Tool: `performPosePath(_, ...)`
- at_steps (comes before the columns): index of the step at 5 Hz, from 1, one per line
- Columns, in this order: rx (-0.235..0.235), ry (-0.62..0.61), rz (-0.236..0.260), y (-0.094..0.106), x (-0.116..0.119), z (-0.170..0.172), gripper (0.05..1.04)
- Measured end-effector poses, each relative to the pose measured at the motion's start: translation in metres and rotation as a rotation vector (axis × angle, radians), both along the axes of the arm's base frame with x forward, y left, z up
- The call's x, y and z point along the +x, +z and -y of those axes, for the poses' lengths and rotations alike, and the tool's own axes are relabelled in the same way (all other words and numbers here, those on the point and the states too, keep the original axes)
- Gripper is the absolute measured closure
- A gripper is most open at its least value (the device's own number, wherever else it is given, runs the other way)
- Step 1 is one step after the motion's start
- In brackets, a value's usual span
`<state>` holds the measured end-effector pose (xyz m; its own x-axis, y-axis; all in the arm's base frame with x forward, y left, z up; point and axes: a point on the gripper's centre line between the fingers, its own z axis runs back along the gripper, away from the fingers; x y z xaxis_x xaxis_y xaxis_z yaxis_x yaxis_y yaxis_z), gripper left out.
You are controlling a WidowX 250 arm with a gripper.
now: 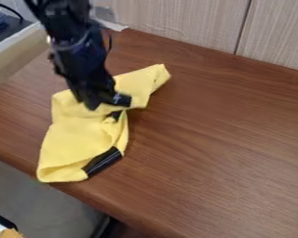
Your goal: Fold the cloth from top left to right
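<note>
The black gripper (106, 103) hangs from the upper left over the upper middle of the yellow cloth (77, 137), touching or very close to it. The cloth lies rumpled on the left part of the table, running from the lower left up to a raised, folded corner at the upper right. Part of its upper middle is hidden behind the gripper. A black, rod-like object (103, 161) pokes out from under the cloth's lower right edge, and a small dark patch shows among the folds just below the gripper.
The brown wooden table (220, 139) spreads to the right of the cloth, with a pale panelled wall (182, 23) behind it. Its front edge runs close below the cloth's lower corner. A light-coloured ledge (17, 56) borders the table at the upper left.
</note>
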<state>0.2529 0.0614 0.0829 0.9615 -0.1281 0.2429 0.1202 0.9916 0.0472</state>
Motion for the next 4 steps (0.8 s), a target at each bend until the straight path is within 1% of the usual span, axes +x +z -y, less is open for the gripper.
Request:
performPosePath(1, 0.018, 0.046, -0.046, -0.0150, -0.0004, -0.0063, 1.027)
performPosePath(2, 0.028, 0.068, -0.066, -0.0201, 0.0037, -0.0091, 1.006)
performPosePath(3, 0.037, 0.091, -0.074, -0.0195, 0.0047, -0.0103, 0.856)
performPosePath(4, 0.033, 0.095, -0.087, -0.0141, 0.0068, -0.0093, 0.602)
